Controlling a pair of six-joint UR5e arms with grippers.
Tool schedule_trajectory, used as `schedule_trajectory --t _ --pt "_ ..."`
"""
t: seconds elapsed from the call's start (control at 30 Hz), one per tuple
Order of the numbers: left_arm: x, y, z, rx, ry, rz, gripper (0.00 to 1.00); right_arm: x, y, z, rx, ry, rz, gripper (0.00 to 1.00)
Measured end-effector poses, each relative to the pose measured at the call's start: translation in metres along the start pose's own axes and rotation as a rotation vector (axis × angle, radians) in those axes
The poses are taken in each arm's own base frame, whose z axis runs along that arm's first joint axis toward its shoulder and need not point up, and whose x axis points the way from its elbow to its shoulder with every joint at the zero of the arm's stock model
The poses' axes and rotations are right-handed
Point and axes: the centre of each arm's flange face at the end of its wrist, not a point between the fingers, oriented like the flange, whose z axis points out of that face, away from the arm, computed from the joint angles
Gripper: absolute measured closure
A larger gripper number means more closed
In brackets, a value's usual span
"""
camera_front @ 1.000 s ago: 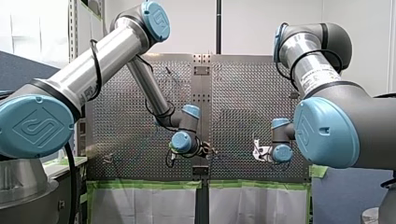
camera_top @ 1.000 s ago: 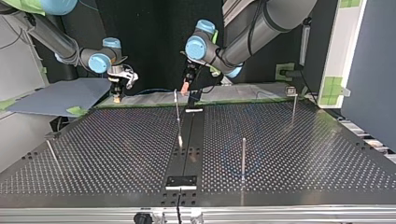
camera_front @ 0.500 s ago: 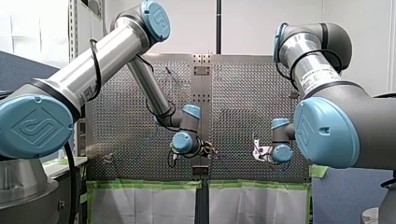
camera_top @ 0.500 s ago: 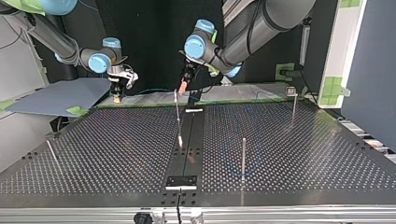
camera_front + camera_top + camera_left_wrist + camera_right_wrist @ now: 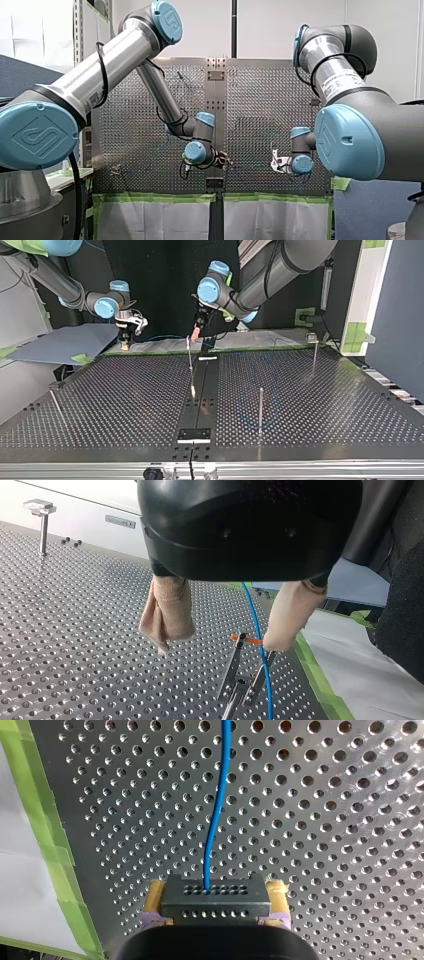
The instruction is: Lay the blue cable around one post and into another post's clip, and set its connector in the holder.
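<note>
In the right wrist view my right gripper (image 5: 216,906) is shut with its yellow pads on a black connector (image 5: 215,897). The blue cable (image 5: 220,795) leaves the connector and runs ahead over the perforated plate. In the left wrist view my left gripper (image 5: 218,642) is open. Its beige fingers (image 5: 167,610) straddle the blue cable (image 5: 253,620) without touching it. The cable drops to a forked clip post (image 5: 235,680) bearing an orange tie (image 5: 247,640). In the top view my left gripper (image 5: 196,332) hangs over that post (image 5: 190,360), and my right gripper (image 5: 125,342) is at the far left edge.
Posts stand in the top view at the middle right (image 5: 260,410), the far right (image 5: 314,352) and the near left (image 5: 55,402). A dark holder plate (image 5: 194,434) sits at the near centre. Green tape (image 5: 47,845) lines the table's edge beside my right gripper.
My left gripper edged slightly toward the top view's left over the clip post, then held still. My right gripper has not moved.
</note>
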Motion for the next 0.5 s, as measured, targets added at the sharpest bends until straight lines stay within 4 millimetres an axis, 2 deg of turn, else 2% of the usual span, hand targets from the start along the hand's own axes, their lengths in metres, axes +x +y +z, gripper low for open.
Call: schedule_trajectory --t 0.3,0.5 --pt "-0.003 0.004 -0.002 -0.023 0.006 -0.003 0.0 -0.001 0.0 0.0 0.0 -0.001 0.0 0.87" --pt "-0.013 0.005 -0.021 -0.067 0.032 0.004 0.0 -0.001 0.0 0.0 0.0 -0.005 0.0 0.87"
